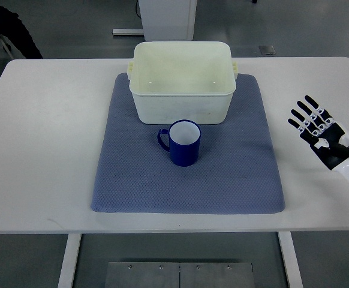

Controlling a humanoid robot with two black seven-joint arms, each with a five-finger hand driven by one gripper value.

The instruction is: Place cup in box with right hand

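From my seat I see 1 cream plastic box (182,84) sitting at the far edge of the mat (234,174), rectangular with rounded corners and a small lug handle on each short end. Its inside looks bare: I make out only the pale floor and 2 tiny dark marks low on the far wall.

Just in front of the box, near its front wall though I cannot tell if the 2 touch, stands 1 cup (183,143). It is upright, a glossy deep blue cylinder with a white interior that appears to hold nothing, and its loop handle points toward the picture's left.

The mat is a blue-grey cloth with a fine dimpled weave, roughly square with soft corners, lying flat on the white table (36,150), which is smooth and matte with rounded corners.

My right hand (324,135) hovers or rests at the table's right side, well apart from the cup and off the mat. It is black and white, with jointed segments, and its fingers (303,111) are spread out nearly straight toward the far side, holding nothing.

At the top left corner a dark sleeve (9,27) of a person shows beyond the table.
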